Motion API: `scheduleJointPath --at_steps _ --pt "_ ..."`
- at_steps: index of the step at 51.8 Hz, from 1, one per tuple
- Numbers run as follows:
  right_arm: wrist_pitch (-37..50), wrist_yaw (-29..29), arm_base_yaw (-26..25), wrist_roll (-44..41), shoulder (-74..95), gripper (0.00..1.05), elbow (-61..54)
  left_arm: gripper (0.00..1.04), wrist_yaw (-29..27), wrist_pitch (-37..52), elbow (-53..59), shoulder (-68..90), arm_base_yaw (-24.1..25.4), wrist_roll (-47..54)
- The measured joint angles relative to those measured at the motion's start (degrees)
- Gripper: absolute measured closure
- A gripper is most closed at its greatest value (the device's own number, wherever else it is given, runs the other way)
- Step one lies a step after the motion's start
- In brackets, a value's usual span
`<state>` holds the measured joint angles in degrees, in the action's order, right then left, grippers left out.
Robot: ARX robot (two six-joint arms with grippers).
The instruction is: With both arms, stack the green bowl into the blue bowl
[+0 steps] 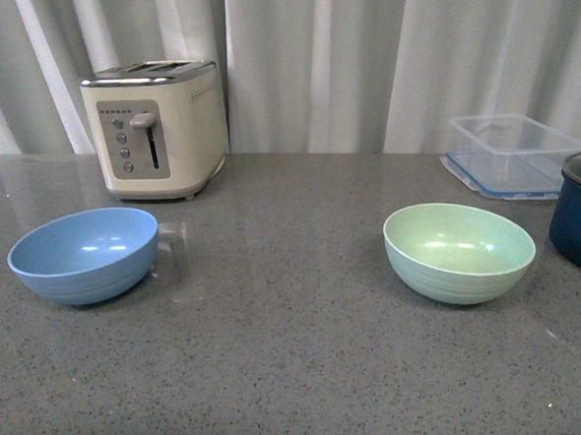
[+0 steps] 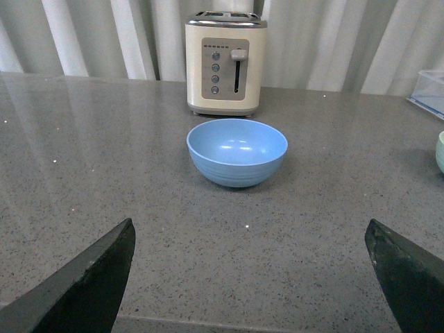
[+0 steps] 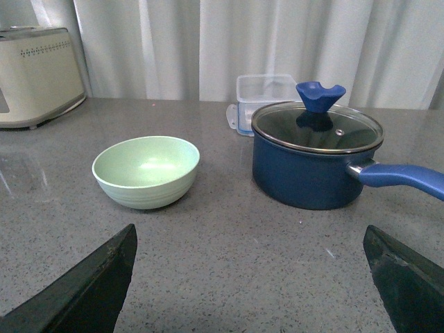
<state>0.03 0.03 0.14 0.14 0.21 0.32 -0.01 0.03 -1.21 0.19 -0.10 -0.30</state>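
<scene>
The pale green bowl (image 1: 459, 251) sits upright on the grey countertop at the right, and it shows in the right wrist view too (image 3: 146, 171). At the left stands the sky-blue bowl (image 1: 84, 255), empty and upright, seen also in the left wrist view (image 2: 237, 151). Neither arm appears in the front view. My left gripper (image 2: 250, 239) is open, well short of the blue bowl, with only countertop between its fingers. My right gripper (image 3: 250, 243) is open too, short of the green bowl, nothing between its fingers.
A cream toaster (image 1: 154, 128) stands behind the blue bowl. A dark navy pot (image 3: 316, 161) with a glass lid and long handle sits right of the green bowl. A clear blue-rimmed container (image 1: 511, 155) lies behind it. White curtains hang at the back.
</scene>
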Motion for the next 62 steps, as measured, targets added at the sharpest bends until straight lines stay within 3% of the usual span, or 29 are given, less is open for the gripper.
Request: scheduleJointPath --at_steps 54,55,59,62 --pt "0.0 0.0 0.0 0.0 0.0 0.10 0.0 0.07 0.0 0.0 0.0 0.0 0.0 0.0" --pt "0.0 0.0 0.0 0.0 0.0 0.10 0.0 0.07 -0.9 -0.1 -0.1 0.3 -0.4 0.0" --pt "0.0 0.0 0.0 0.0 0.0 0.10 0.0 0.07 -17.0 -2.4 -1.2 5.4 -4.0 -0.8" --pt "0.0 0.0 0.0 0.0 0.0 0.10 0.0 0.07 -16.7 -1.7 -2.4 10.0 -3.4 -2.1"
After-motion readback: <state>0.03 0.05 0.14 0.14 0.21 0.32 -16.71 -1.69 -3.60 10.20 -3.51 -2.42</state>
